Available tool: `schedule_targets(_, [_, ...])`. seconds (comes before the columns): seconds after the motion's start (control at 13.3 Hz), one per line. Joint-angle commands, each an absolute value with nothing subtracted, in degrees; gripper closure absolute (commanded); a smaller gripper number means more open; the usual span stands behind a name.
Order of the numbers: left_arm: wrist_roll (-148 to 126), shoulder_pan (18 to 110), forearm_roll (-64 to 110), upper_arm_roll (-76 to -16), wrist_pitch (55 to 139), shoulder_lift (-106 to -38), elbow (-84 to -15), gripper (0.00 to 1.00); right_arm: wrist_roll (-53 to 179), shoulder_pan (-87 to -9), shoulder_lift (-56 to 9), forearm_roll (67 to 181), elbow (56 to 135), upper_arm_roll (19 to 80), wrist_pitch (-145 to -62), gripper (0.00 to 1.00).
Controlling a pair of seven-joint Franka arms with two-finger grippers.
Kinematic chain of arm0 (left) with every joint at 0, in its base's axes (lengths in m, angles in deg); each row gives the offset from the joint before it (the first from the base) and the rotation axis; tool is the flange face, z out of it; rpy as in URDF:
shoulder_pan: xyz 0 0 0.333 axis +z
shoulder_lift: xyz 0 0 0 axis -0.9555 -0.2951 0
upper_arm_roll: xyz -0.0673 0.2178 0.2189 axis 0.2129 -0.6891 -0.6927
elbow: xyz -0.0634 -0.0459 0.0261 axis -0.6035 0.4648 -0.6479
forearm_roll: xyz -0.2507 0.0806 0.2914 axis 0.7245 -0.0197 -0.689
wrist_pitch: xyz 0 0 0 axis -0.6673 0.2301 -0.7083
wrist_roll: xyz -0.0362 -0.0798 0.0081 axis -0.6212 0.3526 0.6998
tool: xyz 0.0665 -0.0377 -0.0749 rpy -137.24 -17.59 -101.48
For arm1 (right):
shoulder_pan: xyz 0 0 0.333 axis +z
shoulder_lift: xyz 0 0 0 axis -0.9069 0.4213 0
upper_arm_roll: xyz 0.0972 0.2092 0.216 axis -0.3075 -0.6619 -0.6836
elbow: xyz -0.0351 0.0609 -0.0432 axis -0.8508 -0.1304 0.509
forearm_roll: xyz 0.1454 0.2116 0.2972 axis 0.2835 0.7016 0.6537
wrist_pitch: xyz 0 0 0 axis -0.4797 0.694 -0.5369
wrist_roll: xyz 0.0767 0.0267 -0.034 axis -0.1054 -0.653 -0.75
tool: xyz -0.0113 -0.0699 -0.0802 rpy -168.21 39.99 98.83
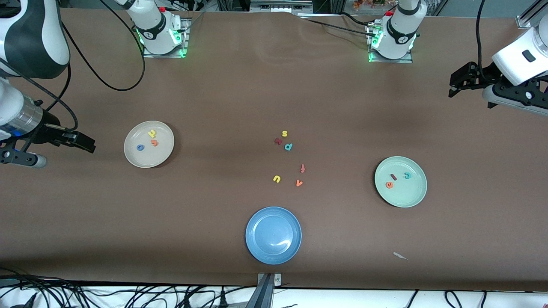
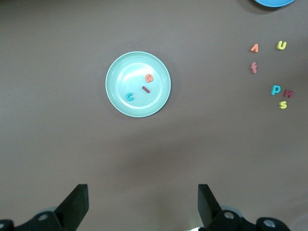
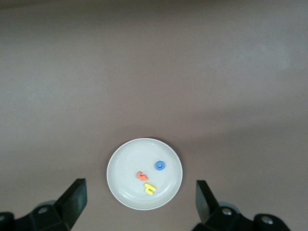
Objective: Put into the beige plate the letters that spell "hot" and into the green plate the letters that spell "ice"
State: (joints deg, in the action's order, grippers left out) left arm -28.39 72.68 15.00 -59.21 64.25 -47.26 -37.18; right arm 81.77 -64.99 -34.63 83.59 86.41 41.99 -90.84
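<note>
Jaws: left gripper (image 1: 453, 85) spread wide and empty over bare table at the left arm's end, well apart from the green plate (image 1: 417, 196); right gripper (image 1: 87, 145) likewise released, just beside the beige plate (image 1: 162, 156). Contents: h (image 1: 151, 133), o (image 1: 140, 147), t (image 1: 154, 142) in beige plate; i (image 1: 393, 176), c (image 1: 407, 175), e (image 1: 389, 185) in green plate. Judged: some letters still loose on the table, no letter lies toward either gripper

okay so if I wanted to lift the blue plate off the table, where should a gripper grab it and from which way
Probably the blue plate's raised rim, one finger inside and one outside, coming straight down. It lies flat and shallow with nothing in it, too wide to span. The edge nearest the front camera keeps clear of the loose letters.
</note>
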Motion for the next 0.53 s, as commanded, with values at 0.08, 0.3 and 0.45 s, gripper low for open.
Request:
schedule_targets(0.08, [-29.8, 73.9, 15.7, -59.2, 63.7, -46.6, -37.0, 0.0, 83.6, -65.4, -35.5, 83.6, 87.1, 41.1, -90.7, 0.0])
schedule_targets(0.3, [-29.7, 74.0, 15.7, -59.2, 63.5, -46.6, -37.2, 0.0, 83.7, -65.4, -35.5, 83.7, 87.1, 40.9, -90.7, 0.01])
schedule_targets(0.45, [-29.7, 74.0, 15.7, -59.2, 63.4, -46.6, -37.1, 0.0, 83.7, -65.4, -35.5, 83.7, 87.1, 40.8, -90.7, 0.01])
